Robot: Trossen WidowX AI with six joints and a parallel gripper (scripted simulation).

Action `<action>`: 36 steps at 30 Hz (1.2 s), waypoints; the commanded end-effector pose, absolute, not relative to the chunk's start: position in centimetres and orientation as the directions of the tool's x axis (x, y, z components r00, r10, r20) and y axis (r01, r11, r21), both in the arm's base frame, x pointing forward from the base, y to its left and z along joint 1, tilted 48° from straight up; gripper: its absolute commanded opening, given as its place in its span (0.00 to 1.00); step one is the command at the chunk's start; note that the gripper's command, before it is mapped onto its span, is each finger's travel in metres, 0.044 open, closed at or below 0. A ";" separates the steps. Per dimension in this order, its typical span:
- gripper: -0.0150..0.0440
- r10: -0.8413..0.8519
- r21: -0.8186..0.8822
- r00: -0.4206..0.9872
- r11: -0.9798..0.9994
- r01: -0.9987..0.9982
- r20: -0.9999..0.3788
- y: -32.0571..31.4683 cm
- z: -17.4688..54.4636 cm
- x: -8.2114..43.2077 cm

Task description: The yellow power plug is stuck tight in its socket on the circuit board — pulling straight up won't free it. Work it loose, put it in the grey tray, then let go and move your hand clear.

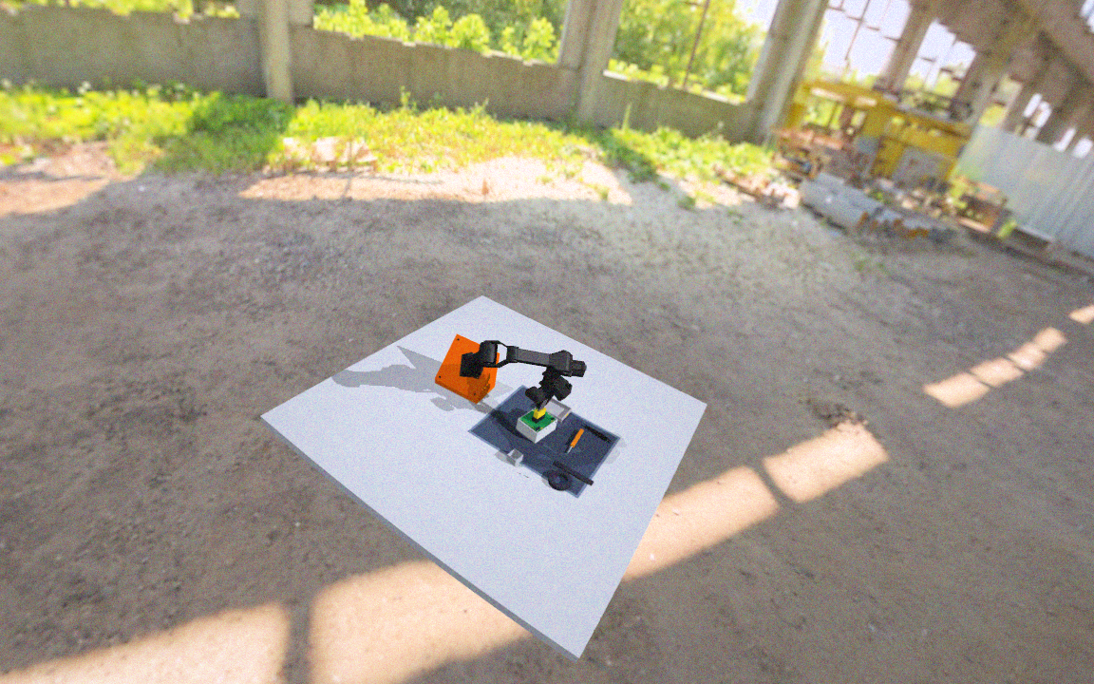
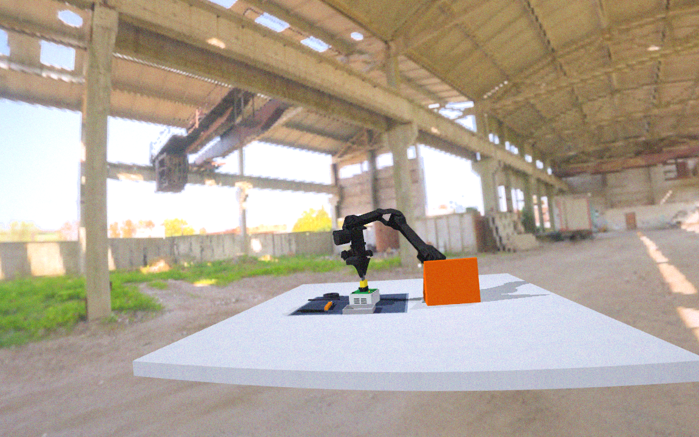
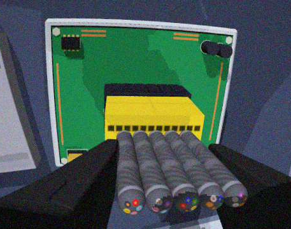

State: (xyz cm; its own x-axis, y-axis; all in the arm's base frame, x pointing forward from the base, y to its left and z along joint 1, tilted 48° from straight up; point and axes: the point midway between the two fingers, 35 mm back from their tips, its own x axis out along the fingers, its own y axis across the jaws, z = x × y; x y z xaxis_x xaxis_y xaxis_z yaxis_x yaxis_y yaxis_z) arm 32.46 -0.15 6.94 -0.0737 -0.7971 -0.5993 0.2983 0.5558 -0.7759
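Fingers (image 1: 538, 408) (image 2: 363, 279) of mine grip the yellow plug (image 1: 538, 414) (image 2: 363, 283) (image 3: 151, 109) by its grey cables, leaving room, I judge, for rocking. It sits at the black socket (image 2: 363, 289) (image 3: 145, 90) on the green board (image 1: 547, 421) (image 2: 375, 291) (image 3: 120, 70); release is uncertain. The grey tray (image 1: 560, 410) (image 2: 359, 310) (image 3: 13, 127) stands beside, presumably for a short transfer.

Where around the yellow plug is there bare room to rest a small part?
Room shows on the white tabletop beyond the dark blue mat, on the side away from the orange block. It's crowded between the green circuit board and grey tray.
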 end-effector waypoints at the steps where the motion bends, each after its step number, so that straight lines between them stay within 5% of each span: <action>1: 0.25 -0.819 -0.796 -0.054 0.536 0.282 -0.571 1.4 7.3 32.8; 14: 0.25 -0.645 -0.613 0.024 0.737 0.285 -0.764 0.1 9.1 32.1; 29: 0.25 -0.819 -0.796 -0.054 0.536 0.282 -0.571 1.7 7.6 32.8; 36: 0.25 -0.752 -0.725 -0.022 0.626 0.286 -0.658 1.2 8.4 32.5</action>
State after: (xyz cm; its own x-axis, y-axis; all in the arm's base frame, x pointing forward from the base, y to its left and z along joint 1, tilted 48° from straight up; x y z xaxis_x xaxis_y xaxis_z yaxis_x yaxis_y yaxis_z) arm 32.47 0.45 7.25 -0.0739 -0.7934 -0.6042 0.2839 0.5641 -0.7754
